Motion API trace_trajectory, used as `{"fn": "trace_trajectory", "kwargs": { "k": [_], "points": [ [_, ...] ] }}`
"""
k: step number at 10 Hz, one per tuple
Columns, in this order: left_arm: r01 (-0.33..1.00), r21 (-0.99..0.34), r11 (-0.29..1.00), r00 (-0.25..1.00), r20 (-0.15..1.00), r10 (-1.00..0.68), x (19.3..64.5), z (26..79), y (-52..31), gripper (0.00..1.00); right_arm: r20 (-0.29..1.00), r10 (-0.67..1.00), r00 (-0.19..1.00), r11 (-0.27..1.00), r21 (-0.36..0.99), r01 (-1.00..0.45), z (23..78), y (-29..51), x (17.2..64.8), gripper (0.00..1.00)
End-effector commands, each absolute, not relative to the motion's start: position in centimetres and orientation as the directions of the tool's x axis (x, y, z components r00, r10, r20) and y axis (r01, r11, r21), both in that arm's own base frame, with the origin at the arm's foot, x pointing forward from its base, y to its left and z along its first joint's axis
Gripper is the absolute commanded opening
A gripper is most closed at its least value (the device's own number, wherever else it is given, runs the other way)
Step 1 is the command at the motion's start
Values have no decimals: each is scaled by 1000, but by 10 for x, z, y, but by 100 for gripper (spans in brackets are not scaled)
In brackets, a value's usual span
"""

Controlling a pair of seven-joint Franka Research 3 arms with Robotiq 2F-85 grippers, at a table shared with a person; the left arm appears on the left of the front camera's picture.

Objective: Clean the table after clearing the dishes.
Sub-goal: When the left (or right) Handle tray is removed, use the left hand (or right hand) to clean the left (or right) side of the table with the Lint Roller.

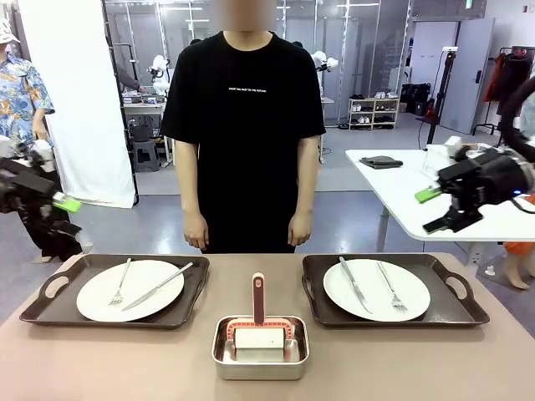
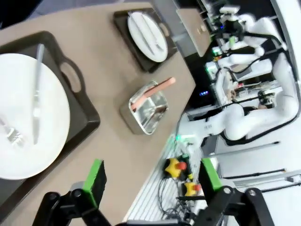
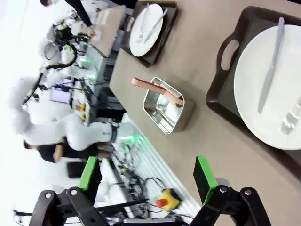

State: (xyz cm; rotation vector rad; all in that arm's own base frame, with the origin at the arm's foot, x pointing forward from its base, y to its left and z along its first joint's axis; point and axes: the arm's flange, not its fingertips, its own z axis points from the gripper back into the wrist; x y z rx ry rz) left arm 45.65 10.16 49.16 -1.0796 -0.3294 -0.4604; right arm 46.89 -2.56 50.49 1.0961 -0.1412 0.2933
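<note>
Two white plates lie on the taupe table, each on a dark handled tray with a knife and fork. The left plate sits on its tray. The right plate sits on its tray. My left gripper hangs open in the air beyond the table's left end, holding nothing. My right gripper hangs open off the right end, also holding nothing.
A steel pan with a pink-handled white roller stands between the trays near the front edge. A person stands at the far side, hands down. A white table stands back right.
</note>
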Motion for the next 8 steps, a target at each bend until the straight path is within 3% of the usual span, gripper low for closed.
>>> {"fn": "trace_trajectory", "kwargs": {
  "k": [1, 4, 8],
  "points": [
    [475, -833, 284, 873, 488, -28, 459, 495, 148, 100, 236, 95, 967, 316, 914, -254, 503, -72, 477, 100],
    [276, -944, 182, 939, 305, 157, 441, 468, 223, 100, 220, -6, 975, 217, 953, -214, 488, -159, 464, 100],
    [147, -971, 186, 934, 199, 297, 403, 430, 293, 100, 159, -197, 967, 144, 981, -132, 454, -264, 417, 100]
  ]
}}
